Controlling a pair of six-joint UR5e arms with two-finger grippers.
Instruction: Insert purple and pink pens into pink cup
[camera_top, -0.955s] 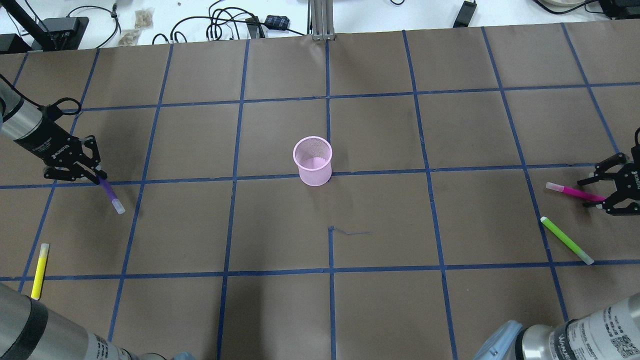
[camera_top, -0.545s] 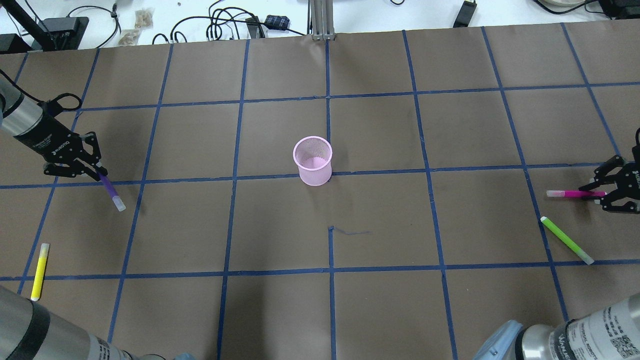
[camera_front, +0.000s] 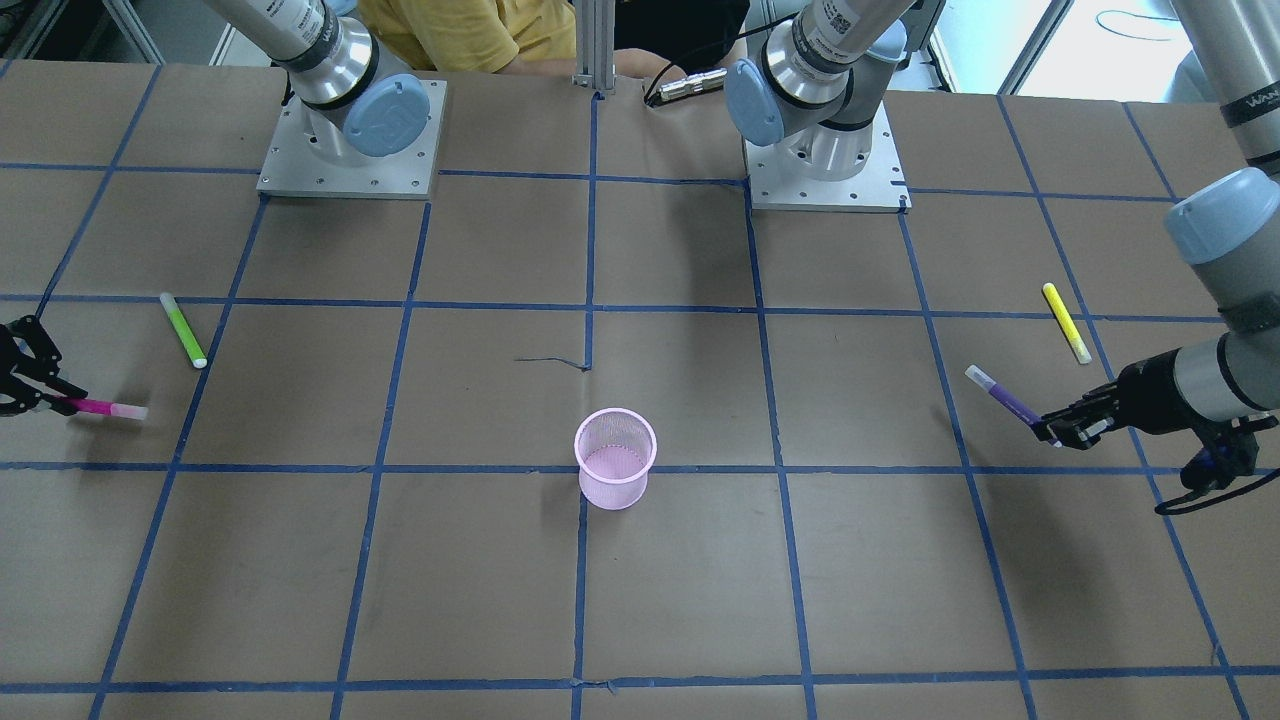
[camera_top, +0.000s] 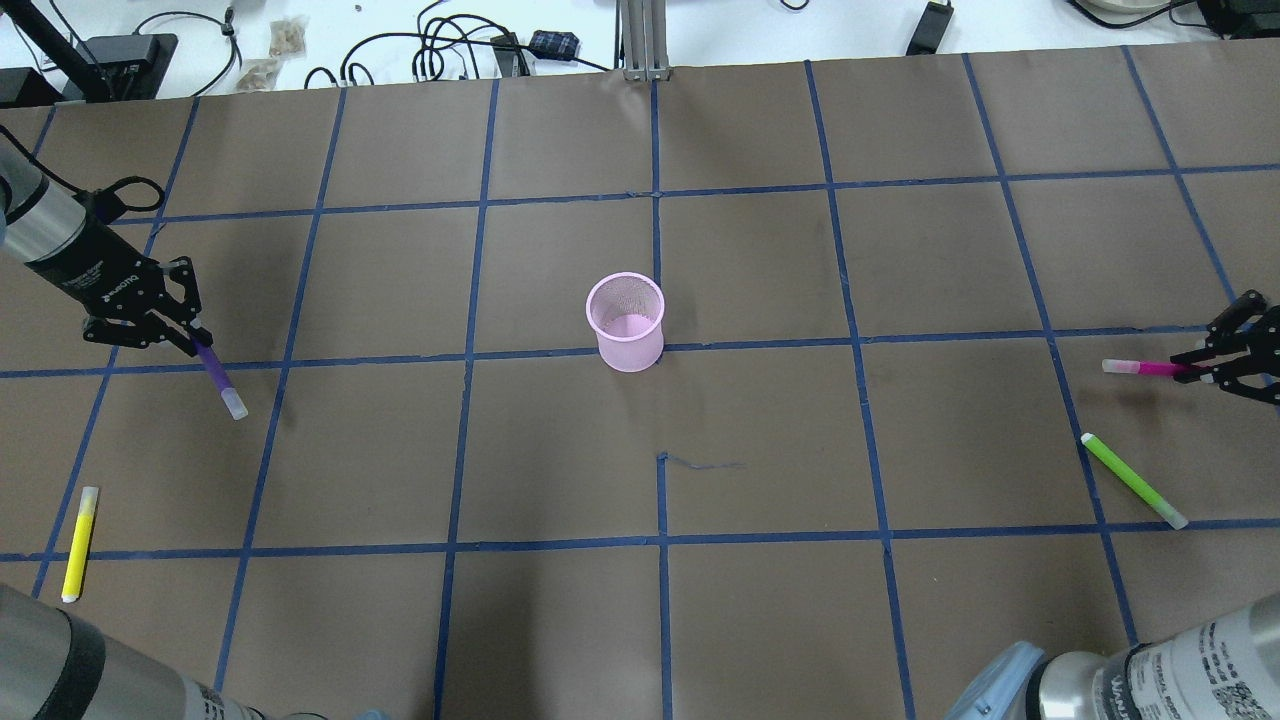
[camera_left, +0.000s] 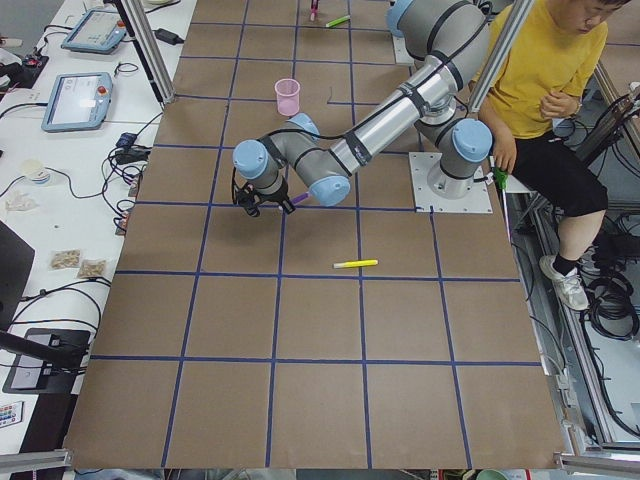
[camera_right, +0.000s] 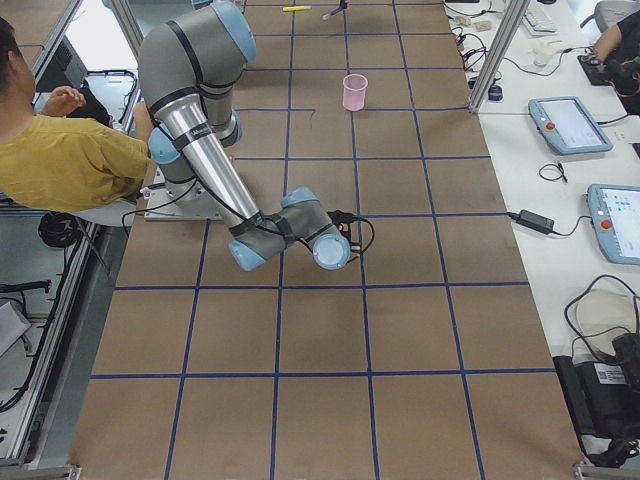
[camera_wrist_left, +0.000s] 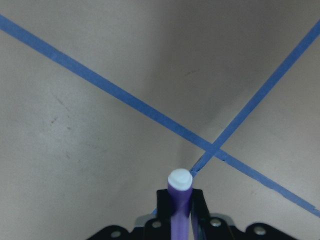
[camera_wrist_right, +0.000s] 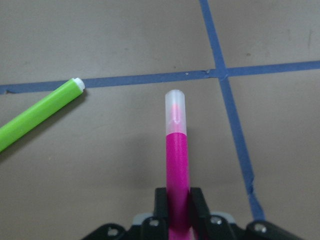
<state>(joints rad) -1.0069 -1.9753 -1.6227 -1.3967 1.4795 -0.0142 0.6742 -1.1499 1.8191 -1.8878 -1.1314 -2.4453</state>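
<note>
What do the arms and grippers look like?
The left arm and right arm are silver tubes with grey joints and pale blue caps. The left gripper and right gripper are black two-finger linkages; white lettering marks the left one, and a black cable loops at its wrist.

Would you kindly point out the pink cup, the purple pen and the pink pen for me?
pink cup (camera_top: 630, 352), overhead exterior view, on its mesh side wall.
purple pen (camera_top: 215, 377), overhead exterior view, on the middle of its barrel.
pink pen (camera_top: 1153, 368), overhead exterior view, on its magenta barrel.
</note>
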